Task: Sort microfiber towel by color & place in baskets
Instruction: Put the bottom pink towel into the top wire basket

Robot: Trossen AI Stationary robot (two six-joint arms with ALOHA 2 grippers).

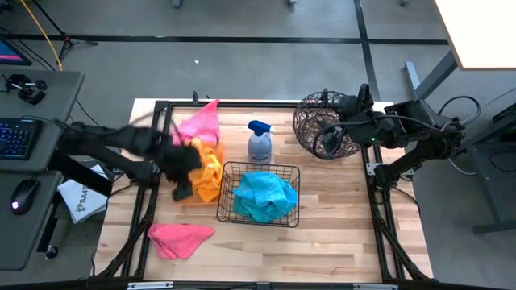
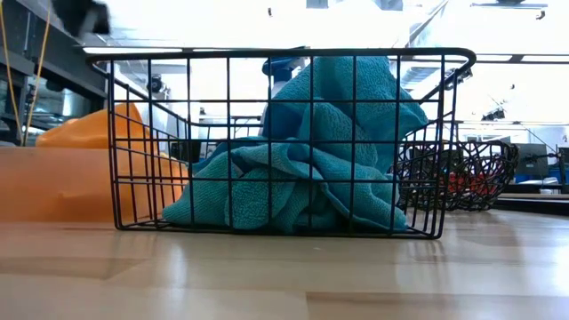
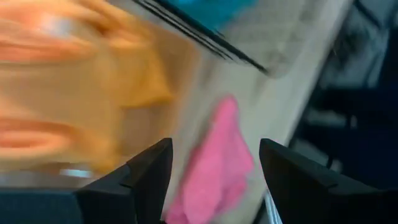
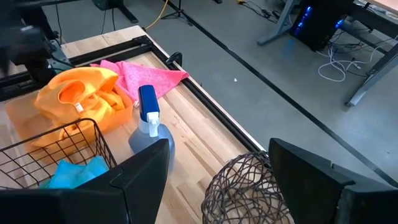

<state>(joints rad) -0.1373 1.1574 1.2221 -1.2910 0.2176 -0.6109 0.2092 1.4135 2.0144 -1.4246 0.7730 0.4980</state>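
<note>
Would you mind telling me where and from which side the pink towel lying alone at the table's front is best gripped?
Probably from straight above, on the bunched fold at its left end. The pink towel lies flat and crumpled on bare wood, apart from the black basket, so nothing blocks a vertical approach. Its raised wrinkles offer more to pinch than the thin right edge. The left tool, open, is nearest.

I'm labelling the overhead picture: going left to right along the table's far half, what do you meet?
Left gripper → pink towel → orange towel → spray bottle → round wire basket → right gripper.
</note>
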